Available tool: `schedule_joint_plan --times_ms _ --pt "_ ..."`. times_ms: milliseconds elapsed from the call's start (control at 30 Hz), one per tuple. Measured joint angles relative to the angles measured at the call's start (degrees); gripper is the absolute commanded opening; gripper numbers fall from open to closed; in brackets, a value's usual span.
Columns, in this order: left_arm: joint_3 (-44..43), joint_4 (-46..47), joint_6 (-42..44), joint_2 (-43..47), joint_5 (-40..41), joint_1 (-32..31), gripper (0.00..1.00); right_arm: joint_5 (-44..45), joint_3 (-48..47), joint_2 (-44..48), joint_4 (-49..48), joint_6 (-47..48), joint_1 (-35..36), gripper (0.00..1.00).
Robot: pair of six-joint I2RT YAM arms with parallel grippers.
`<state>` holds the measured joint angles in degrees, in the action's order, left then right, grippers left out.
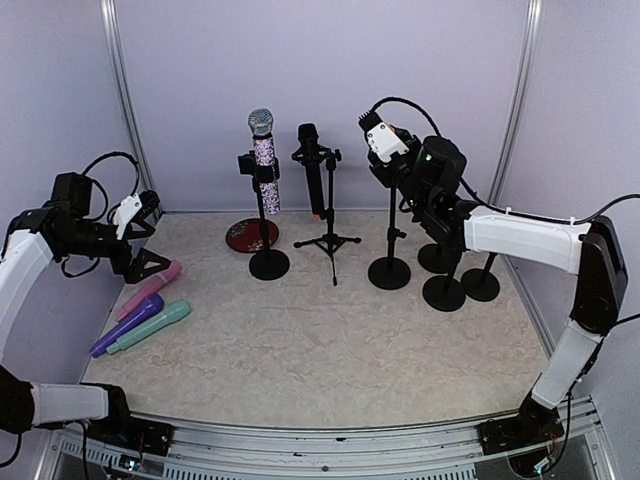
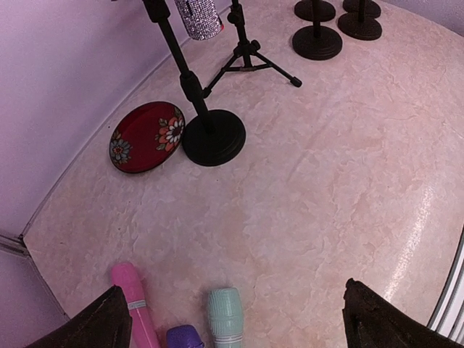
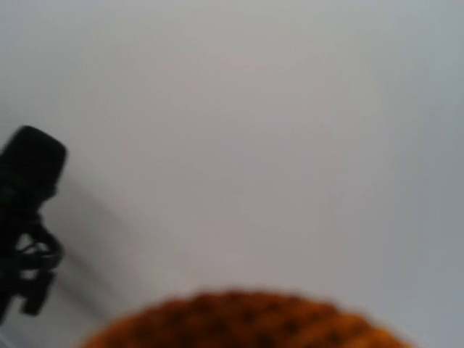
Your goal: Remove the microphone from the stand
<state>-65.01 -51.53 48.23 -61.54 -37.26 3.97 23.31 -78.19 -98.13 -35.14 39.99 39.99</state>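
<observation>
Close by the right pincer [image 1: 385, 152] — blurry orange mesh microphone head [image 3: 243, 322]; grip can't tell. Left pincer [image 1: 150, 262] spread wide.

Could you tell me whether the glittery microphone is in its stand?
In: the glittery microphone stands upright, held by the clip of its stand.

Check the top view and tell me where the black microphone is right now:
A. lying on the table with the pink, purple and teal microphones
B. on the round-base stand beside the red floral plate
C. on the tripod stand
C: the black microphone is clipped upright on the tripod stand, while the round-base stand beside the red floral plate carries the glitter microphone.
</observation>
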Motion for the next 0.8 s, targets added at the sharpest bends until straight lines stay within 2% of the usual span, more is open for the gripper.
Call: schedule_joint_plan --times_ms 367,800 --pt "0.8 -0.5 -0.2 0.4 -1.4 -1.2 0.99 2.2 10.4 10.0 -0.3 -0.1 9.4 0.0" --pt "2.6 -0.9 -1.1 1.6 -2.5 -1.9 0.99 2.1 12.3 11.8 -0.7 -1.0 20.0 0.0"
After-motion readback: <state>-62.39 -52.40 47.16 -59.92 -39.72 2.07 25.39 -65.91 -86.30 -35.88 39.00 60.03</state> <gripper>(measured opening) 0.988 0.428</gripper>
